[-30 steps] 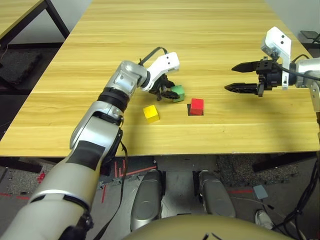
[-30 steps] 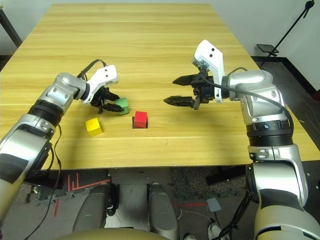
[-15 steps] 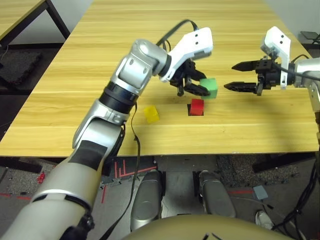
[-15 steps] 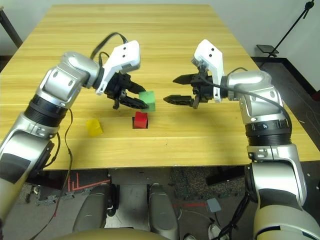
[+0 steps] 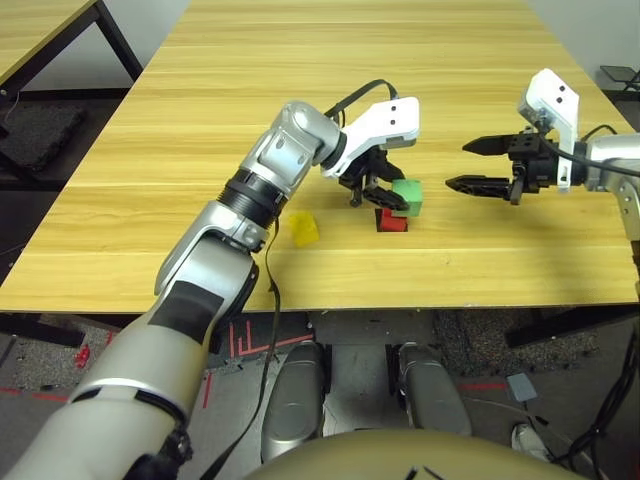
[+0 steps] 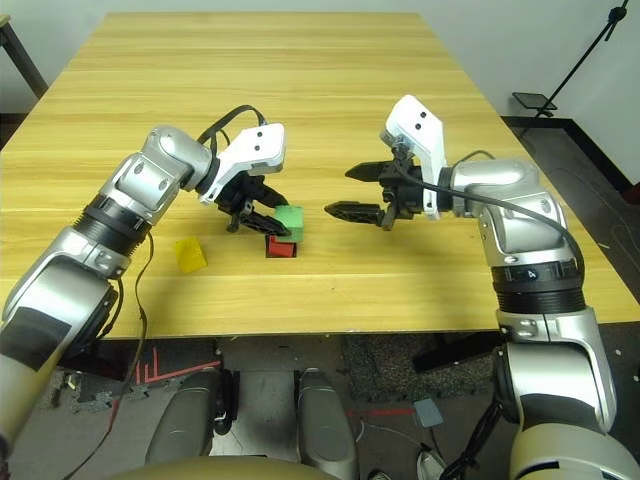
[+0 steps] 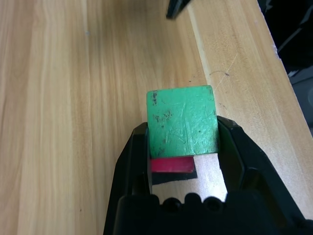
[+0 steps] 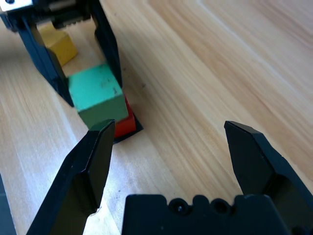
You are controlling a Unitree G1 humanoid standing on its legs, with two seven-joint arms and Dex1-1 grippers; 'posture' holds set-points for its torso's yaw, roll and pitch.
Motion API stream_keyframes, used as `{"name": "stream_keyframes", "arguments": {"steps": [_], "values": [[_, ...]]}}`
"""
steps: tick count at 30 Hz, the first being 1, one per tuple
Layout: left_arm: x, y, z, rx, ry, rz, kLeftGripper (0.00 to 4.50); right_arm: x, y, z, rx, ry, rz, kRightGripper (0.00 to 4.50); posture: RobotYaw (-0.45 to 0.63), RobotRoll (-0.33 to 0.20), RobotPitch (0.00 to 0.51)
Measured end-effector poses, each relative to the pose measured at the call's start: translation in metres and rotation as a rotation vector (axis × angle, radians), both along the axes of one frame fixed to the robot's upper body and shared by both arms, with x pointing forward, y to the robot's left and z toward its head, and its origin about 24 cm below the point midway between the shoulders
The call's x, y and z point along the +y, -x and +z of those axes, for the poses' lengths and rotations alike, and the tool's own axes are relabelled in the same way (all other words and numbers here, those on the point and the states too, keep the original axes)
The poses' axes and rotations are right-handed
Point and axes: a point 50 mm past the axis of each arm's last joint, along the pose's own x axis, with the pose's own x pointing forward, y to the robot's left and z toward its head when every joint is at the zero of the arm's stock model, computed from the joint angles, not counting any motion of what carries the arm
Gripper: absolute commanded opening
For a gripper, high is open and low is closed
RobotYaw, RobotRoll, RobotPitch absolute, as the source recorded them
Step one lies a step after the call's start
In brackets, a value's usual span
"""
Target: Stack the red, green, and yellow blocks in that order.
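My left gripper (image 5: 393, 198) is shut on the green block (image 5: 407, 196), one finger on each side of it. It holds the block right over the red block (image 5: 391, 220), shifted a little off its centre, with the red block (image 7: 171, 165) peeking out beneath; I cannot tell whether the two touch. The yellow block (image 5: 303, 229) lies on the table to the left of the pair, beside my left forearm. To the right of the stack my right gripper (image 5: 457, 166) hovers open and empty, pointing at the blocks.
The red block stands on a flat black square patch (image 7: 173, 177). The wooden table (image 5: 330, 80) stretches far beyond the blocks, and its front edge (image 5: 330, 295) is close to them. A second table (image 5: 30, 30) stands at the far left.
My left gripper has brought the green block down and slightly toward me, onto the red block's spot. The right gripper has barely shifted.
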Motion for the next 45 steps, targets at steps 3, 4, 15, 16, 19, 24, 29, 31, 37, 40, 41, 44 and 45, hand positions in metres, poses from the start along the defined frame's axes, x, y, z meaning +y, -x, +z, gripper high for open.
{"name": "stream_keyframes", "arguments": {"steps": [3, 4, 15, 16, 19, 24, 29, 31, 37, 40, 41, 44, 45], "values": [[-0.004, 0.001, 0.001, -0.009, 0.005, -0.016, 2.01, 0.0, 0.001, -0.001, 0.003, 0.0, -0.005, 4.5, 0.05, -0.108, 0.076], [-0.005, 0.001, 0.002, -0.012, 0.006, -0.02, 2.01, -0.001, 0.001, -0.002, 0.006, 0.0, -0.009, 4.5, 0.05, -0.109, 0.076], [-0.002, -0.001, 0.001, -0.028, -0.008, -0.015, 2.01, -0.002, 0.001, -0.004, 0.01, 0.0, -0.02, 4.5, 0.06, -0.113, 0.08], [0.0, -0.002, 0.0, -0.025, -0.01, -0.01, 2.01, -0.002, 0.001, -0.004, 0.01, 0.0, -0.02, 4.5, 0.06, -0.114, 0.08], [0.003, -0.003, -0.001, -0.023, -0.014, -0.002, 2.01, -0.002, 0.001, -0.004, 0.011, 0.0, -0.02, 4.5, 0.06, -0.115, 0.081], [0.004, -0.004, -0.002, -0.029, -0.02, 0.0, 2.01, -0.002, 0.001, -0.004, 0.013, -0.001, -0.019, 4.5, 0.06, -0.117, 0.082], [0.003, -0.004, -0.002, -0.032, -0.021, -0.005, 2.01, -0.002, 0.001, -0.005, 0.016, -0.002, -0.021, 4.5, 0.06, -0.118, 0.086], [0.002, -0.004, -0.002, -0.034, -0.02, -0.009, 2.01, -0.003, 0.001, -0.005, 0.017, -0.002, -0.022, 4.5, 0.06, -0.119, 0.087], [0.004, -0.005, -0.005, -0.034, -0.03, 0.005, 2.01, -0.003, 0.001, -0.005, 0.017, -0.003, -0.022, 4.5, 0.06, -0.119, 0.089], [0.005, -0.006, -0.007, -0.04, -0.041, 0.011, 2.01, -0.003, 0.001, -0.005, 0.017, -0.003, -0.022, 4.5, 0.06, -0.119, 0.09], [0.006, -0.007, -0.007, -0.04, -0.043, 0.013, 2.01, -0.003, 0.001, -0.005, 0.017, -0.003, -0.022, 4.5, 0.06, -0.119, 0.09], [0.006, -0.007, -0.008, -0.038, -0.046, 0.015, 2.43, -0.003, 0.001, -0.005, 0.016, -0.002, -0.024, 4.5, 0.07, -0.119, 0.088], [0.006, -0.007, -0.008, -0.037, -0.046, 0.015, 2.74, -0.003, 0.001, -0.005, 0.016, -0.002, -0.025, 4.5, 0.07, -0.119, 0.088]]}}
